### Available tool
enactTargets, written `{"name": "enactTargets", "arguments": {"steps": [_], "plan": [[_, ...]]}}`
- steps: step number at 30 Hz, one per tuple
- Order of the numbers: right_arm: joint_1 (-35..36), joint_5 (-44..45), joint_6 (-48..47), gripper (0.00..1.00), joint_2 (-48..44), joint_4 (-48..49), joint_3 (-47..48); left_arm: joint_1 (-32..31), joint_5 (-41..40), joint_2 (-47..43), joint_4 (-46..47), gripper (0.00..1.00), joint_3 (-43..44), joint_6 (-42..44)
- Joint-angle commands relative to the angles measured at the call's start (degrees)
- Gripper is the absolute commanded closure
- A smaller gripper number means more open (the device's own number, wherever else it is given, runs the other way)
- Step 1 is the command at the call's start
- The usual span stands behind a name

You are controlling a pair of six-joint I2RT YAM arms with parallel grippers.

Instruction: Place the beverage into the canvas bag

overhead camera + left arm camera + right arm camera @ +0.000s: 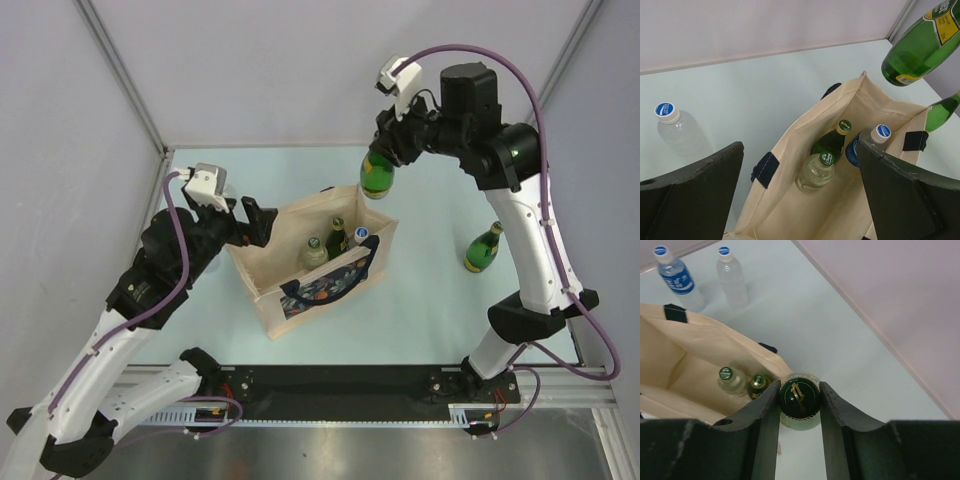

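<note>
One green bottle (377,175) hangs in the air, pinched at its neck by the right pincer (388,150). In the right wrist view the two fingers (765,410) press on either side of the dark cap. The bottle hangs body down and a little tilted, above and just beyond the far right corner of the canvas bag (262,272). It is higher than the rim and not inside.

The bag stands upright and open near the middle of the tabletop (420,310). Its printed side and one drooping navy handle face the arm bases. Three bottles stand inside it, close together: a clear bottle with a green cap (314,250), a dark green bottle (337,236), and a blue-capped bottle (361,238) with a blue label.

The left pincer (255,222) is spread wide and grips nothing. It hovers by the bag's far left corner, and its wrist view looks down between its fingers (695,200) into the bag's mouth.

Well to the right of the bag, a second green bottle (483,250) stands upright on the tabletop, just beside the right arm. Beyond the bag on its other side stand two plastic bottles with blue caps, near each other: a labelled water bottle (672,275) and a plain water bottle (732,275).
</note>
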Motion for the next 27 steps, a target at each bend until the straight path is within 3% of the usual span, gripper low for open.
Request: {"name": "enactTargets", "arguments": {"steps": [1, 19, 27], "plan": [[4.99, -1.15, 1.63, 1.00, -4.03, 10.38, 5.23, 0.26, -1.36, -1.46, -0.52, 0.00, -0.59, -0.86], [18.87, -10.29, 4.45, 1.00, 1.15, 18.55, -0.64, 0.18, -5.66, -7.17, -9.56, 0.00, -3.41, -3.94], [21.60, -12.40, 5.33, 1.00, 3.79, 25.22, -4.16, 0.18, -10.59, -11.21, -15.90, 0.00, -4.72, -13.07]]}}
